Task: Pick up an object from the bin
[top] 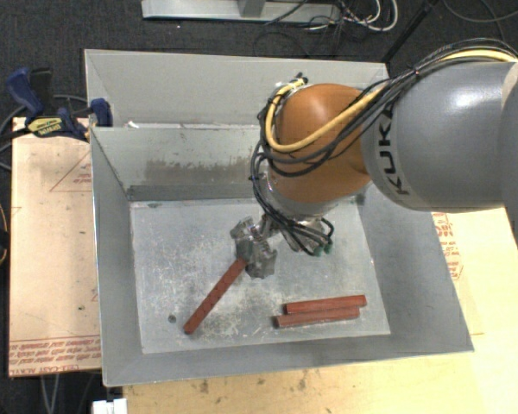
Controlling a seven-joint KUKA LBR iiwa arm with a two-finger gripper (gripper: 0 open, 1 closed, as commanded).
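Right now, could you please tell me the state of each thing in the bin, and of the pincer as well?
Diagonal stick: reddish-brown, lying flat on the bin floor, upper end beneath the pincer.
Pair of sticks: reddish-brown, lying flat side by side at the front right, apart from the pincer.
Pincer: lowered into the bin, at the single stick's upper end.

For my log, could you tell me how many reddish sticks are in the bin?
3. The slanted stick lies centrally, upper end by the gripper; the upper stick and lower stick lie together, front right. The arm may hide more.
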